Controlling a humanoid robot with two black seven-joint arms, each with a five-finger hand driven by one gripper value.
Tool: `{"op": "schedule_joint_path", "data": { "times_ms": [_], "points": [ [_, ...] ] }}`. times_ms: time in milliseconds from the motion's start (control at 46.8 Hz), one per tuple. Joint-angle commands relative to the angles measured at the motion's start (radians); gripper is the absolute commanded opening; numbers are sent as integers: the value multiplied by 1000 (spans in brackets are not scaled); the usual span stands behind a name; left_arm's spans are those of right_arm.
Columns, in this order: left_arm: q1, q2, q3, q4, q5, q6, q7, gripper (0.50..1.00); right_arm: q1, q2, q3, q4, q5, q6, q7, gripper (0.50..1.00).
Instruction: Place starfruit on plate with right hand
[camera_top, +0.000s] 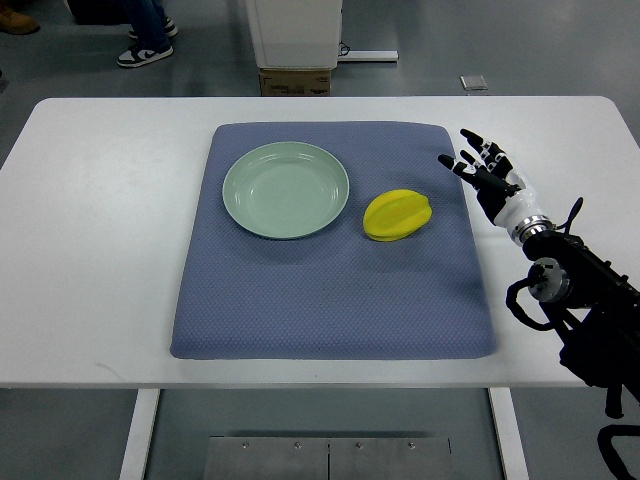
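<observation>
A yellow starfruit (397, 215) lies on the blue-grey mat (330, 290), just right of a pale green plate (286, 189). The plate holds nothing. My right hand (478, 168) hovers over the white table at the mat's right edge, to the right of the starfruit and apart from it. Its fingers are spread and hold nothing. The right arm comes in from the lower right corner. No left arm shows.
The white table (90, 250) runs around the mat on all sides. Beyond its far edge stand a cardboard box (295, 80) and a white cabinet (295, 30). A person's feet in sneakers (147, 50) show at the upper left.
</observation>
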Motion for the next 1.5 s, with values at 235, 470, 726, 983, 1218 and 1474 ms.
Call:
{"op": "schedule_joint_path", "data": {
  "times_ms": [235,470,726,983,1218,1474],
  "points": [
    [-1,0,0,-1,0,0,-4,1000,-5,-8,-4,-5,0,0,0,1000],
    [3,0,-1,1,-1,6,-4,1000,-2,-10,-2,-5,2,0,0,1000],
    [11,0,-1,1,-1,6,-4,1000,1,-9,-2,-2,2,1,-2,1000],
    [11,0,0,1,-1,6,-4,1000,9,-10,-1,-5,2,1,-2,1000],
    [11,0,0,1,-1,6,-3,1000,15,-10,-1,-5,2,1,-3,1000],
    [11,0,0,1,-1,6,-4,1000,33,-10,2,-5,2,-2,0,1000]
  ]
}}
